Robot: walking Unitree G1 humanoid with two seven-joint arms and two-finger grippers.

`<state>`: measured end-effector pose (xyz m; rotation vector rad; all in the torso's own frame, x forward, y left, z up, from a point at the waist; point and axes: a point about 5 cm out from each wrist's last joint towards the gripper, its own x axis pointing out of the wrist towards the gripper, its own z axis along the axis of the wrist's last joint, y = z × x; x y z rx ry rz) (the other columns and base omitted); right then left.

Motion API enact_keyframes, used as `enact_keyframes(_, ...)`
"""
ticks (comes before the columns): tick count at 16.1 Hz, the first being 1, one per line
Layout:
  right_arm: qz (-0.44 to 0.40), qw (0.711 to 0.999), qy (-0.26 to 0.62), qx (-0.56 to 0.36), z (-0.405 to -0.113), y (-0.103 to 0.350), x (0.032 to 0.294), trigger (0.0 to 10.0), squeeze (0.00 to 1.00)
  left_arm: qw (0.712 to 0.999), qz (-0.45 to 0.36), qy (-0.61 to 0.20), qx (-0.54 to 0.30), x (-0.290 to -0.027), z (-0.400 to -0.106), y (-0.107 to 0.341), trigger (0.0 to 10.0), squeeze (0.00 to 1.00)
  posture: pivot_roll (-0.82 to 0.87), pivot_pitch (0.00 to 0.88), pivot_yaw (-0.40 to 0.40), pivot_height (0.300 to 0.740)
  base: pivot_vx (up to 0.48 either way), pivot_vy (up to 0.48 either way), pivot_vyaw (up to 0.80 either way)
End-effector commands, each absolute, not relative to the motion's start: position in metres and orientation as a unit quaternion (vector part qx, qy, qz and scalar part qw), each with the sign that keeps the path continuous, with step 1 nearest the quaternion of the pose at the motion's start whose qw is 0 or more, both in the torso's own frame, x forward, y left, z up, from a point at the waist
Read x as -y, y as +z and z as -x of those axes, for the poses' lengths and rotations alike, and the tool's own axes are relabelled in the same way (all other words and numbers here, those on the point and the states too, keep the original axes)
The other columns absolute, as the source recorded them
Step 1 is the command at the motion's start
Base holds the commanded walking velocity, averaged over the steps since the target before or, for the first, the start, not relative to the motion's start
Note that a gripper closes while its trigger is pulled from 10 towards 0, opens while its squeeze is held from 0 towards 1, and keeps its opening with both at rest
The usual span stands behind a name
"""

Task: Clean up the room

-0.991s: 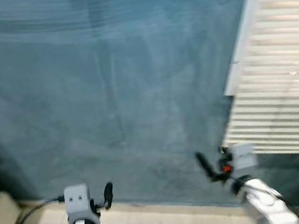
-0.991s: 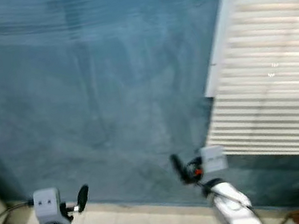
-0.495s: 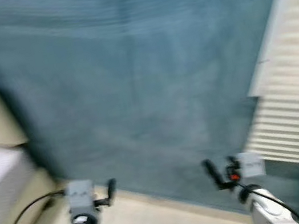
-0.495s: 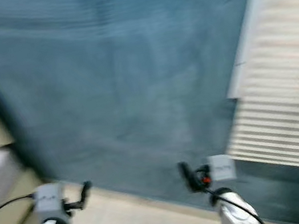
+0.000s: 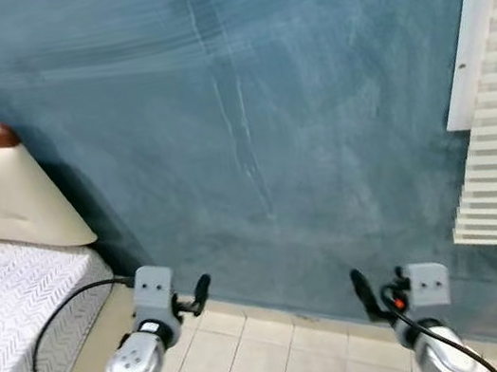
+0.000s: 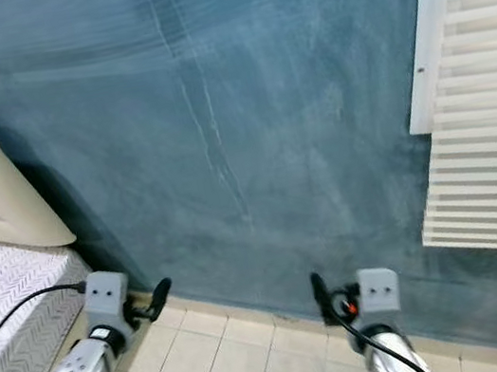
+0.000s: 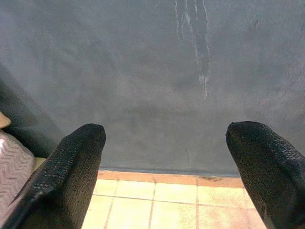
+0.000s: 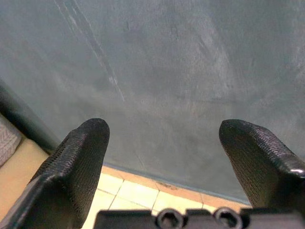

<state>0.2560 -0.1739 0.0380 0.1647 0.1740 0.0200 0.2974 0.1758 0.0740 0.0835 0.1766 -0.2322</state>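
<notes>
Left wrist view: the left gripper's two fingers are held wide apart and empty before a blue wall, so no item's handling can be judged.

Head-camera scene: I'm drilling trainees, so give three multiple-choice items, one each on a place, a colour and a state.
1. Where is the bed?
A. robot's left
B. robot's right
C. straight ahead

2. What colour is the wall?
A. white
B. blue-grey
C. yellow

3. How are both claws?
A. shut on a cloth
B. open, holding nothing
C. shut, holding nothing

Key: A, the bed sits at the left edge; B, the wall is blue-grey; C is wrong, B: the left claw and right claw show fingers spread wide, nothing between.
</notes>
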Motion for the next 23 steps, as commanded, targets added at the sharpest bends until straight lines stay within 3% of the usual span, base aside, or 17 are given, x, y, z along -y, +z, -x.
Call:
enact_keyframes(1, -0.089, 0.993, 0.028, -0.073, -0.257, 0.045, 0.168, 10.0, 0.0, 0.992, -0.019, -0.075, -0.098, -0.187, -0.294, 0.067, 10.0, 0.0, -0.05, 0.0, 0.108, 0.74, 0.0, -0.27, 0.56)
enact_keyframes(2, -0.084, 0.993, 0.036, -0.079, -0.257, 0.044, 0.167, 10.0, 0.0, 0.994, -0.005, -0.06, -0.094, -0.188, -0.291, 0.065, 10.0, 0.0, -0.05, 0.0, 0.108, 0.74, 0.0, -0.27, 0.56)
enact_keyframes(4, -0.078, 0.991, 0.057, -0.094, -0.258, 0.041, 0.169, 10.0, 0.0, 0.995, -0.01, -0.047, -0.082, -0.182, -0.281, 0.064, 10.0, 0.0, 0.01, 0.0, 0.013, 0.74, 0.0, -0.139, 0.56)
enact_keyframes(6, -0.076, 0.99, 0.067, -0.095, -0.26, 0.041, 0.17, 10.0, 0.0, 0.996, -0.009, -0.032, -0.078, -0.183, -0.278, 0.064, 10.0, 0.0, 0.02, 0.0, -0.001, 0.74, 0.0, 0.0, 0.54)
enact_keyframes(9, -0.074, 0.988, 0.089, -0.104, -0.271, 0.042, 0.177, 10.0, 0.0, 0.998, -0.007, 0.016, -0.06, -0.189, -0.265, 0.067, 10.0, 0.0, 0.09, 0.0, -0.11, 0.74, 0.0, 0.0, 0.52)
enact_keyframes(11, -0.064, 0.985, 0.113, -0.109, -0.273, 0.044, 0.174, 10.0, 0.0, 0.997, -0.013, 0.037, -0.066, -0.192, -0.259, 0.061, 10.0, 0.0, 0.1, 0.0, -0.138, 0.74, 0.0, 0.0, 0.52)
enact_keyframes(19, -0.112, 0.986, 0.082, -0.094, -0.279, 0.04, 0.17, 10.0, 0.0, 0.994, -0.098, -0.005, -0.052, -0.191, -0.266, 0.075, 10.0, 0.0, 0.1, 0.0, -0.037, 0.74, 0.0, -0.201, 0.52)
enact_keyframes(23, -0.103, 0.99, 0.049, -0.079, -0.276, 0.041, 0.171, 10.0, 0.0, 0.995, -0.076, -0.025, -0.062, -0.19, -0.278, 0.079, 10.0, 0.0, 0.07, 0.0, 0.011, 0.74, 0.0, 0.0, 0.13)
